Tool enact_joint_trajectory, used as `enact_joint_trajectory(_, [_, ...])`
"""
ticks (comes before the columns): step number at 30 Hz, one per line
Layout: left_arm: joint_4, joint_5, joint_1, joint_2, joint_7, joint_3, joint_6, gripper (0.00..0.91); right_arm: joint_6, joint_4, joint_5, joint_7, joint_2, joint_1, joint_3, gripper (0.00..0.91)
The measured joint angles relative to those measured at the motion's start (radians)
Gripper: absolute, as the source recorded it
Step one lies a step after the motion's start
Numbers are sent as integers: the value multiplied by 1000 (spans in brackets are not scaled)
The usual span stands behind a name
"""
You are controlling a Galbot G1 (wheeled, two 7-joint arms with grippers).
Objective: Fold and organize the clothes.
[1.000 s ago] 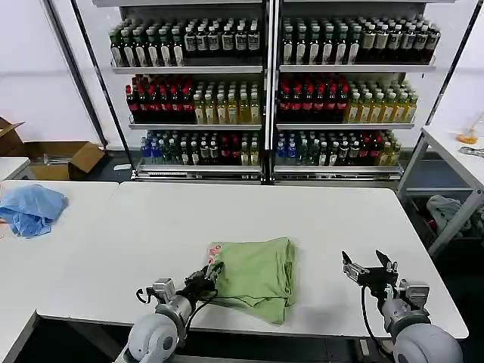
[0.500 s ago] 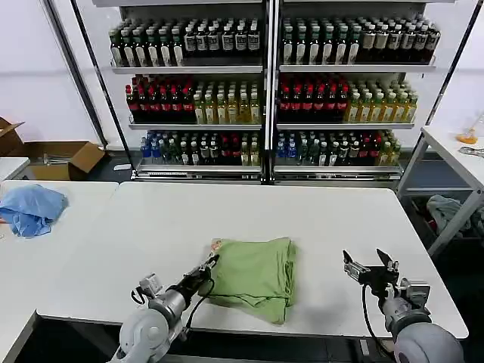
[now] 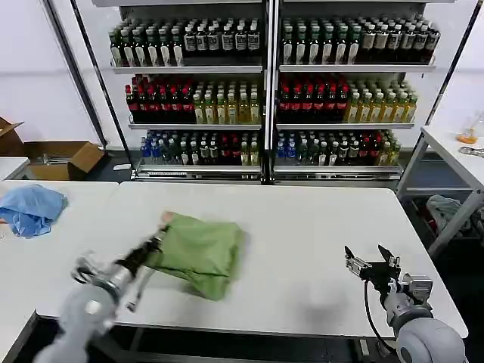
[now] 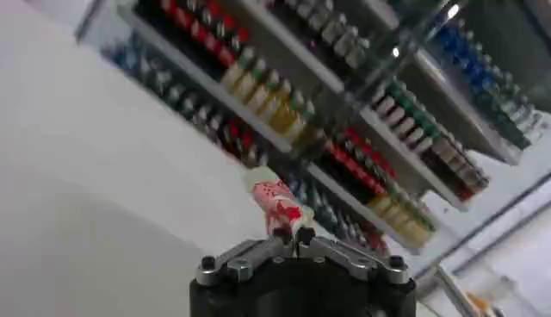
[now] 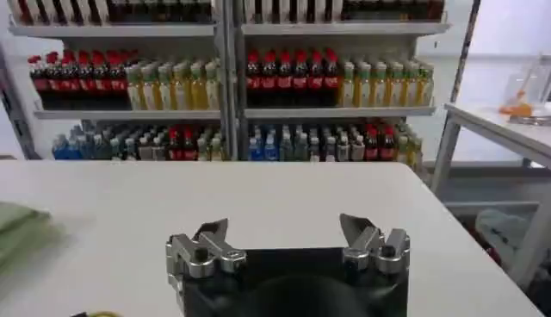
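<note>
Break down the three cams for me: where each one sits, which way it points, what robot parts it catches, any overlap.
Head: sits high, faces forward and down over the white table toward the drink shelves; shows left gripper shut on the green shirt and right gripper open.
Left wrist: looks past its own gripper, which pinches a red-and-white printed bit of the shirt, tilted toward the shelves.
Right wrist: looks level across the table over its open gripper at the shelves.
Shared: all three show the shelves and table.
</note>
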Motion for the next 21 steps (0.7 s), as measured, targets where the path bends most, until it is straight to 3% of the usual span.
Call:
enact_joint_trajectory(5, [-23,20,-26,109,39,-105,47,20,1,5,1,-3,3,1,-1,907])
enact_joint_trajectory(10, [-69,127,-30,166,85,-95,76,20,2,7,2,-6,-3,-1,2,907])
enact_joint_trajectory(16, [-57,406,-66,162,100,97,90,20,3,7,2,-6,-12,-4,4,907])
enact_joint_trajectory(21, [3,561,-161,100,76,307,108,20,3,16,-1,-6,-9,-13,4,907])
